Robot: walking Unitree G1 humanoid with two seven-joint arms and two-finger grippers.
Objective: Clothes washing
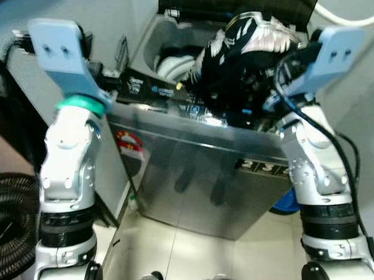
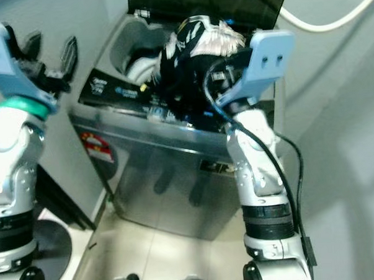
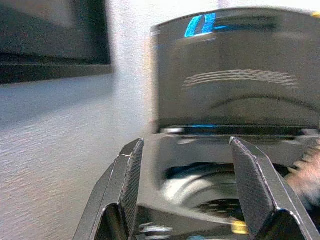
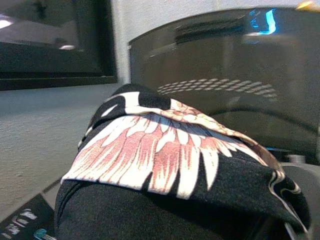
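Note:
A silver top-loading washing machine (image 1: 201,176) stands before me with its dark lid (image 2: 243,1) raised. A black garment with a white and pink feather print (image 1: 245,57) is bunched above the machine's front rim, beside the open drum (image 1: 164,45). My right gripper (image 1: 286,73) reaches into that bundle from the right and is shut on it, its fingers buried in the cloth (image 4: 165,165). My left gripper (image 2: 51,50) hovers open at the machine's left corner. The drum opening shows between its fingers (image 3: 130,185). Something white (image 1: 174,66) lies inside the drum.
A black fan stands on the floor at the left. A white hose (image 2: 331,22) curves along the wall at the upper right. A blue object (image 1: 286,204) sits low behind my right arm. Walls close in on both sides, with tiled floor (image 1: 198,257) in front.

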